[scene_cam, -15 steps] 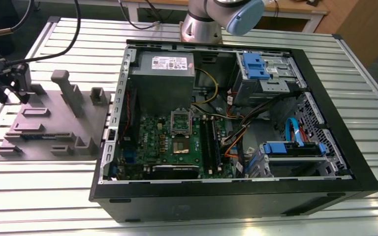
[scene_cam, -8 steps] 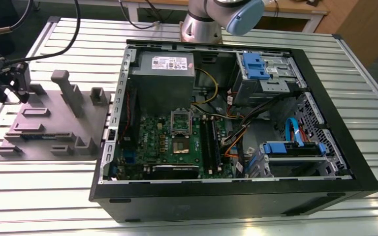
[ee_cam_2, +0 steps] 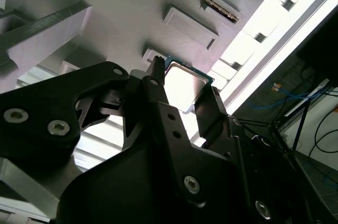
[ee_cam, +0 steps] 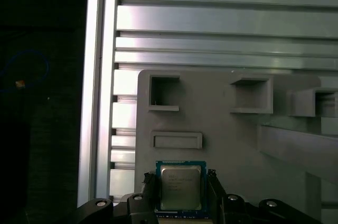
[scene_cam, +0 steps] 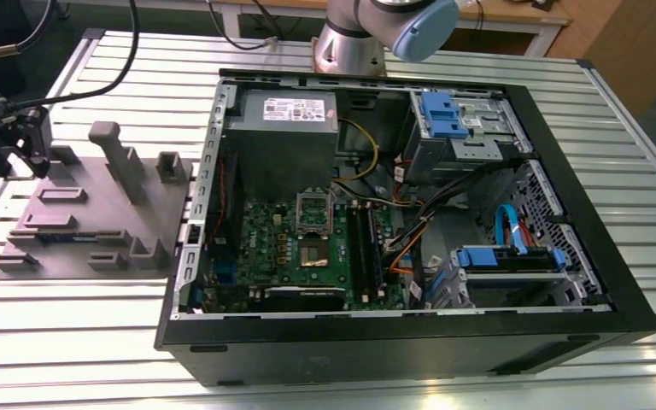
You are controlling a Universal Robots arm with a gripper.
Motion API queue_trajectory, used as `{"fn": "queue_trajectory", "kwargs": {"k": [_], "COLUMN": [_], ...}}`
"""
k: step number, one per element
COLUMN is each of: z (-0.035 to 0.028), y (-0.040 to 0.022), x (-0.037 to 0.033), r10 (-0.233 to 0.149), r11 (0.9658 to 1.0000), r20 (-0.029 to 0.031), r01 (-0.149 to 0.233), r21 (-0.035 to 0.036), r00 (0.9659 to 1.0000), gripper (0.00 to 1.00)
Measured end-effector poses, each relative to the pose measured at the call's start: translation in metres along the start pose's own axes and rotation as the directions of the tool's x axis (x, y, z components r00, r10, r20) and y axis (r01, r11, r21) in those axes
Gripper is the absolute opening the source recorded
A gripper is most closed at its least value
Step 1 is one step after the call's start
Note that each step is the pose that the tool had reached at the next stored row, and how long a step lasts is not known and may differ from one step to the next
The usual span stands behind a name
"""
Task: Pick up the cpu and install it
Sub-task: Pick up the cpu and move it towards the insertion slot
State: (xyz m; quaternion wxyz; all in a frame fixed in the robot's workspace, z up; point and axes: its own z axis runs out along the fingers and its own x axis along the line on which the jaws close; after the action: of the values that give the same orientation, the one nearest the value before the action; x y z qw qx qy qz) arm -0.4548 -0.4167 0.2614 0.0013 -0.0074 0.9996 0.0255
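Fingers (ee_cam: 149, 192) tight against opposite edges of the cpu (ee_cam: 180, 187), over grey tray (ee_cam: 237, 145)

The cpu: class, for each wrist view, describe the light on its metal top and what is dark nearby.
Second wrist view: glare washes the cpu near white on top; the gripper is a black silhouette against the bright grey fixture. First wrist view: the cpu is evenly lit, dull grey, no glare; beyond the edge of the table all is nearly black.

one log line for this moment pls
step: pick up cpu | hand: around cpu, at grey tray | grip: unclear | install: not yet done
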Motion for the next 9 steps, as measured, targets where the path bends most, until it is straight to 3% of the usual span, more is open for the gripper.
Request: {"fn": "queue_trajectory", "kwargs": {"k": [9], "z": [-0.0026], "y": [0.0001], "x": [0.0], "r10": [0.0], "r11": [1.0], "r20": [0.0], "r01": [0.0], "r21": [0.0], "r00": [1.0], "gripper": [0.47]}}
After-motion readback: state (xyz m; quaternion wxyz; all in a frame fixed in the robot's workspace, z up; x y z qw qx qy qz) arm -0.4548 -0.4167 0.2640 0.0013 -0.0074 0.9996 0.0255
